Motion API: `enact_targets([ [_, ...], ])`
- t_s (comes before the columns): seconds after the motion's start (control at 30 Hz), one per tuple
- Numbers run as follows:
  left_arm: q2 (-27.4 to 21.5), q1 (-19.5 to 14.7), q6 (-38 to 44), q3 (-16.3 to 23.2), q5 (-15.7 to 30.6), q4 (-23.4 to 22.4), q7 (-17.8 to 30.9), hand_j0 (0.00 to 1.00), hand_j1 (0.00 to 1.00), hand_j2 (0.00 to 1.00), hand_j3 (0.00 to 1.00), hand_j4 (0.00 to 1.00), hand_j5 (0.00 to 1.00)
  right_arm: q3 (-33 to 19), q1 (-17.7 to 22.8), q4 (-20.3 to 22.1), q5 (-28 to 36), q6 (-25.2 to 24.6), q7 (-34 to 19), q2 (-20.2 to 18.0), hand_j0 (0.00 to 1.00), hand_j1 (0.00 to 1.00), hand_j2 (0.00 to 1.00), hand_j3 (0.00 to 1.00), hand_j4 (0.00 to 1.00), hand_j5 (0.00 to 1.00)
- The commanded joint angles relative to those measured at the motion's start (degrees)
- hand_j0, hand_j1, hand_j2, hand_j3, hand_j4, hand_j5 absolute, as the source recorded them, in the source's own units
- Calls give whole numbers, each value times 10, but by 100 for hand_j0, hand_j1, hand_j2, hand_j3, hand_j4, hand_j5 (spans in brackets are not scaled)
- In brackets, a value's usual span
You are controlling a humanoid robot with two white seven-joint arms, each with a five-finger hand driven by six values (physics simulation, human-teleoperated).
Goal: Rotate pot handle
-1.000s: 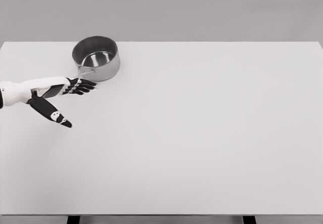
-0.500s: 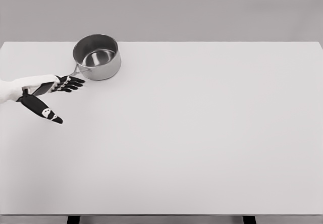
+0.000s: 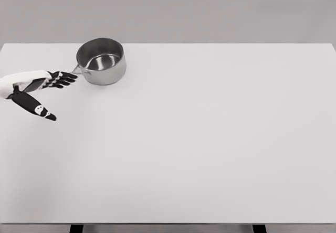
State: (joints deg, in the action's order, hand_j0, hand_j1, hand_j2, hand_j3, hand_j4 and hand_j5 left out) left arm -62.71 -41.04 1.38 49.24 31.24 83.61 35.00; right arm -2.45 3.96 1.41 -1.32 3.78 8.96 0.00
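A steel pot (image 3: 101, 61) stands near the table's far left corner. Its thin handle (image 3: 78, 69) points left and slightly toward me. My left hand (image 3: 59, 91) reaches in from the left edge. Its dark fingers (image 3: 64, 78) are stretched out flat with their tips at the handle's outer end, and the thumb (image 3: 38, 109) is spread wide toward me. The hand is open and grasps nothing. The handle's far tip is hidden behind the fingers. My right arm is out of view.
The white table (image 3: 210, 138) fills the view, its far edge just behind the pot and its front edge at the bottom. Two dark table legs (image 3: 76, 228) show below the front edge.
My left hand has drawn back to the left and farther away. The handle has swung with it, from pointing down-left to pointing nearly straight left, while the pot body stayed put.
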Motion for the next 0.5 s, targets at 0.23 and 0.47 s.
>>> enact_targets([
  [0.23,2,-4,-3,-4,-27,-28,0,100,100,100,100,100,100,0,0,0,0,0,0,0,100,100,100,100,100,100],
  [0.47,7,-6,-4,-24,-38,-37,0,100,100,100,100,100,100,0,0,0,0,0,0,0,100,100,100,100,100,100],
])
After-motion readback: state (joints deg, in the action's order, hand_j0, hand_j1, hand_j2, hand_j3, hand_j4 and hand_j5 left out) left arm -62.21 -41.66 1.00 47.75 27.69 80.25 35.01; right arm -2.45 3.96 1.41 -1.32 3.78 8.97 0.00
